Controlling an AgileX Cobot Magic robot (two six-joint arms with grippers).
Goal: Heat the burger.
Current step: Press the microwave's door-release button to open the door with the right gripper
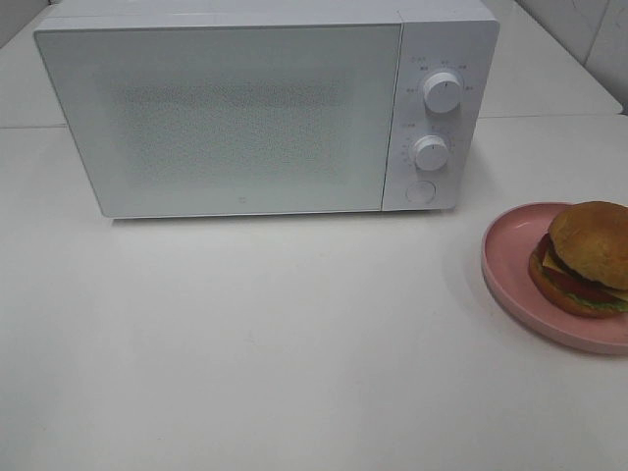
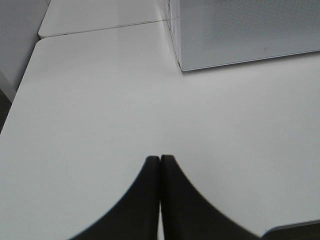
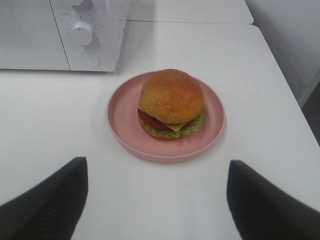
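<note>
burger (image 1: 587, 257): sat on a pink plate (image 1: 510, 250) on the table (image 1: 255, 343), right of the microwave (image 1: 265, 108) and nearer the front; bun on top, cheese, tomato and lettuce showing at the side.
plate: cut off by the frame edge in the high view; the right wrist view showed its whole rim, with the burger near the middle.
microwave: white, door (image 1: 216, 128) closed; upper knob (image 1: 443, 92), lower knob (image 1: 431, 152) and round button (image 1: 420, 191) on the right panel. the left wrist view caught only one lower corner of it.
left gripper (image 2: 160, 158): seen in the left wrist view only; fingers pressed together with nothing between them, over bare table, well apart from the microwave.
right gripper (image 3: 156, 162): seen in the right wrist view only; fingers spread wide and empty, the plate and burger lying ahead of the gap, not touched.
table: white; the left wrist view showed a seam (image 2: 105, 27) between two tops beside the microwave.
</note>
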